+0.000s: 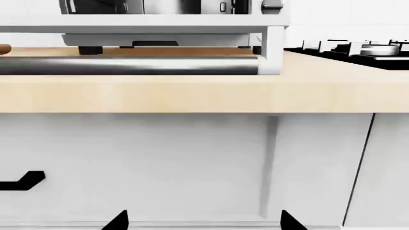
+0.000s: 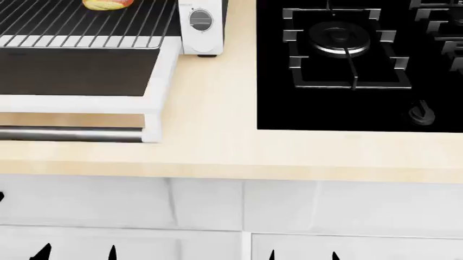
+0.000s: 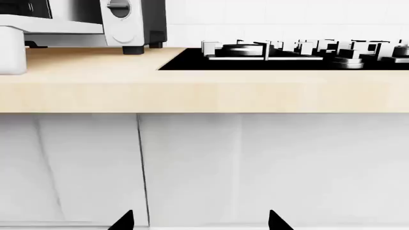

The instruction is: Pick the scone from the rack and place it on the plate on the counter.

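The scone [image 2: 107,4], golden with reddish patches, lies on the silver wire rack [image 2: 79,27], which is pulled out of a white toaster oven at the head view's far left edge. Only part of the scone shows. The beige counter [image 2: 210,146] runs across the view, and the plate is out of view. My left gripper [image 2: 77,253] and right gripper [image 2: 302,255] hang low in front of the white cabinet fronts, below the counter edge. In the wrist views the left gripper [image 1: 204,223] and right gripper [image 3: 199,223] both stand open with nothing between their fingers.
The toaster oven's door [image 2: 72,103] hangs open over the counter, its steel handle [image 1: 128,64] towards me. A control panel with a dial [image 2: 200,20] stands right of the rack. A glossy black cooktop [image 2: 289,108] with burner grates [image 2: 347,49] lies at the right.
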Available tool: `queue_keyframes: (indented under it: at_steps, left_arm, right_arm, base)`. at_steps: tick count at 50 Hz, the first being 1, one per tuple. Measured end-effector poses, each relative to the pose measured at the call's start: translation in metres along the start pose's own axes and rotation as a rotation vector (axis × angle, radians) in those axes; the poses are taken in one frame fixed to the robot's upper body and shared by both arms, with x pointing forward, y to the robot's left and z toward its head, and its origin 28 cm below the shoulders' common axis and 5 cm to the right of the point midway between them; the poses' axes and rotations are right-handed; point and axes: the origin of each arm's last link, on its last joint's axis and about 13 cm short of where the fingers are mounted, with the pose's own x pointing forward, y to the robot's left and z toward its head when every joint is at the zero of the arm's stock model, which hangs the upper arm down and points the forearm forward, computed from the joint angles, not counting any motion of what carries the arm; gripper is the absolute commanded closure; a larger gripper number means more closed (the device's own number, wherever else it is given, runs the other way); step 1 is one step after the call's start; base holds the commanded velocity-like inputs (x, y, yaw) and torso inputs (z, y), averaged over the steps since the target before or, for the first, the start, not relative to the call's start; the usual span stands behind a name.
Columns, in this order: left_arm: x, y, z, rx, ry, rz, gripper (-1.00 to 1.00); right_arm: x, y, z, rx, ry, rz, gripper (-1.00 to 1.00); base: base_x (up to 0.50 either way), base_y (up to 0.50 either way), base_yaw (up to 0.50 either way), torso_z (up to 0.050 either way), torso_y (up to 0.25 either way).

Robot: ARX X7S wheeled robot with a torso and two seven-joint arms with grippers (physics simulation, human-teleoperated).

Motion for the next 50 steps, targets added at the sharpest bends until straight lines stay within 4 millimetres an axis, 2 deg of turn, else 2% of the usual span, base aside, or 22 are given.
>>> queue_keyframes:
  at_steps: [15,27,36,50]
  left_arm:
    - [0.001,-0.001,0.004,0.016,-0.013,-0.015,-1.0]
    - [-0.003,0.01,0.058,0.072,-0.101,-0.033,-1.0]
    - [-0.008,0.013,0.094,0.108,-0.153,-0.052,-1.0]
    - [-0.014,0.017,0.124,0.151,-0.199,-0.057,-1.0]
  right_arm:
    - [0.0,0.001,0.007,-0.005,-0.019,0.012,-1.0]
    - [-0.001,-0.005,0.05,-0.066,-0.111,0.008,-1.0]
    - [-0.005,-0.007,0.078,-0.115,-0.169,0.011,-1.0]
    - [-0.012,-0.004,0.102,-0.148,-0.221,0.024,-1.0]
  base:
    - [0.0,0.0,0.0,0.007,0.032]
    - [0.0,0.0,0.0,0.038,0.157]
    - [0.0,0.47,0.0,0.038,0.156]
    - [0.0,0.5,0.0,0.038,0.155]
